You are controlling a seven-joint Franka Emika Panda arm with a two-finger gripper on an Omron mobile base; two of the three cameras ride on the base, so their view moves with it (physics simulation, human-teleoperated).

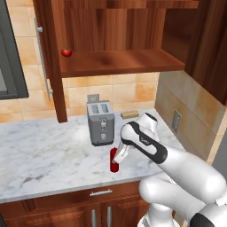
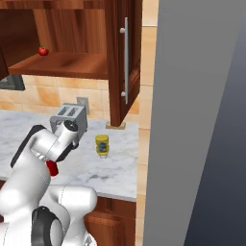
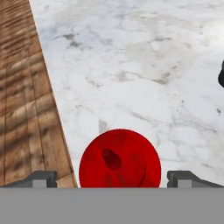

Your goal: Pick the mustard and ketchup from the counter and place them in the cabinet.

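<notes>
The white arm rises from the base, bends at a dark elbow joint and reaches forward and down over the counter point(image 1: 44, 146), its wrist turned so the hand points down at the marble near the front edge. The gripper point(image 3: 112, 178) hangs directly above the ketchup point(image 3: 120, 158): in the hand view the red bottle is seen from the top, its round body and nozzle centred between the 2 dark fingertips point(image 3: 40, 178), which stand wide apart on either side of it with a gap to the bottle on each side. Nothing is gripped.

In the left base view the ketchup point(image 1: 114, 160) stands upright on the counter just in front of the toaster point(image 1: 100, 122), partly covered by the hand. In the right base view only a bit of red point(image 2: 52, 167) shows below the wrist.

The mustard point(image 2: 102, 145) stands upright on the marble to the right of the toaster point(image 2: 71, 118), well apart from the ketchup and about midway back on the counter.

Above, the cabinet point(image 1: 119, 60) is open, its door point(image 1: 49, 62) swung out with the long bar handle facing the room. A small red tomato point(image 1: 66, 52) sits on the inner shelf towards its left end. A tan block point(image 1: 129, 114) lies on the counter to the right of the toaster, by the tiled wall.
</notes>
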